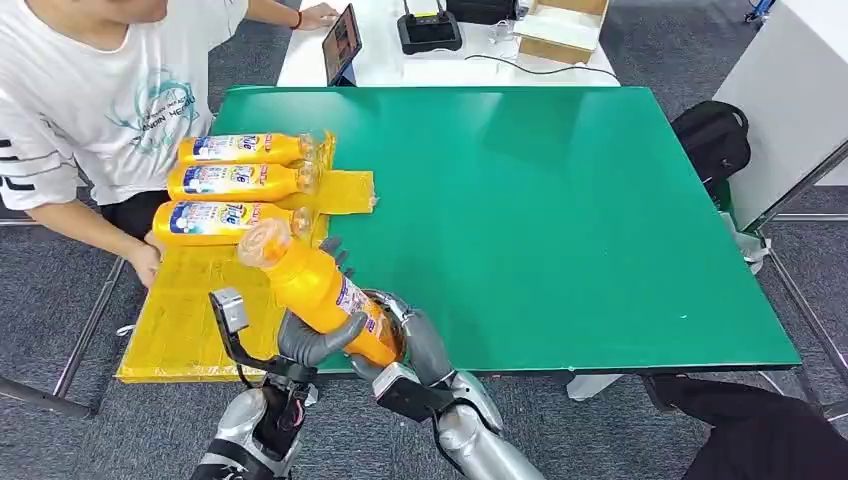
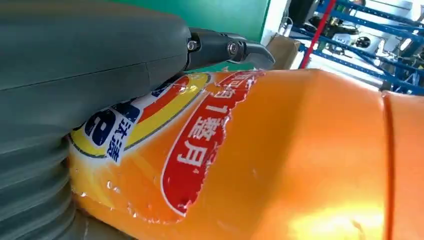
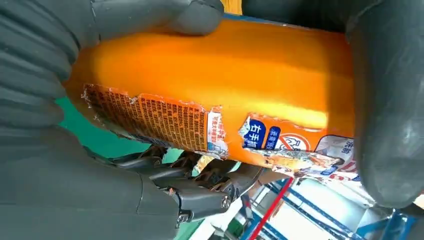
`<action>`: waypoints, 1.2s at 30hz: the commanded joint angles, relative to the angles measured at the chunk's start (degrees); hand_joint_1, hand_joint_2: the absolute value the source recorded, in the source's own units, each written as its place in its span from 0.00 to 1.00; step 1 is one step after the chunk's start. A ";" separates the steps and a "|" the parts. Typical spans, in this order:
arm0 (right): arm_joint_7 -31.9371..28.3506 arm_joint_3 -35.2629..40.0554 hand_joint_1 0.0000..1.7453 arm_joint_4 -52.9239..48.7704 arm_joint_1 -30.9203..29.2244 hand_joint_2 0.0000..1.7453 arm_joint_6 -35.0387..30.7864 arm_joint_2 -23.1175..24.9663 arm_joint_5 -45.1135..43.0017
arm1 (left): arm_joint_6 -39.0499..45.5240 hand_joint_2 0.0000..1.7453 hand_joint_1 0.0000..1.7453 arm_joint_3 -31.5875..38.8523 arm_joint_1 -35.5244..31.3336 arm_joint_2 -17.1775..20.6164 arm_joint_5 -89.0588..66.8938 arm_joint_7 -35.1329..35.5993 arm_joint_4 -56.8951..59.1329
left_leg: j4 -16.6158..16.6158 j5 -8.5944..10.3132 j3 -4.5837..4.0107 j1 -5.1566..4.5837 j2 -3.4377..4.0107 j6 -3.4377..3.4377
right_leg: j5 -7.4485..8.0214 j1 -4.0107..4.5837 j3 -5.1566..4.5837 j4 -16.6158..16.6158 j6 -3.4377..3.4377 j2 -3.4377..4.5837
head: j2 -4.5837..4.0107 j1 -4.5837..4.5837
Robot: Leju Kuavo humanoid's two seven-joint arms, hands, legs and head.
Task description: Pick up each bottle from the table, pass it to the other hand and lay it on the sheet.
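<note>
An orange detergent bottle (image 1: pixel 310 285) hangs tilted above the front edge of the green table (image 1: pixel 560 220), its cap end up and toward the yellow sheet (image 1: pixel 185 300). My left hand (image 1: pixel 312 342) wraps around its lower body, and my right hand (image 1: pixel 420 345) grips the base from the other side. The left wrist view has my left hand (image 2: pixel 75 60) with its thumb pressed on the torn label of the bottle (image 2: pixel 300 150). In the right wrist view my right hand (image 3: pixel 50 165) encloses the bottle (image 3: pixel 225 75). Three matching bottles (image 1: pixel 240 181) lie side by side on the sheet.
A person in a white shirt (image 1: pixel 110 90) sits at the table's left side, one hand (image 1: pixel 145 262) resting on the sheet's edge. A tablet (image 1: pixel 341 42) and boxes stand on a white table behind. A black bag (image 1: pixel 712 135) lies on the floor at the right.
</note>
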 commanded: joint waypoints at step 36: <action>6.28 -2.29 0.00 -17.21 2.96 0.00 0.32 -3.91 -3.44 | 31.73 1.00 1.00 15.02 -7.80 4.44 -26.65 -11.43 0.74 | -0.03 -0.02 0.13 0.00 -0.01 0.04 | -0.04 0.03 0.15 -0.01 -0.12 -0.05 | 0.00 0.02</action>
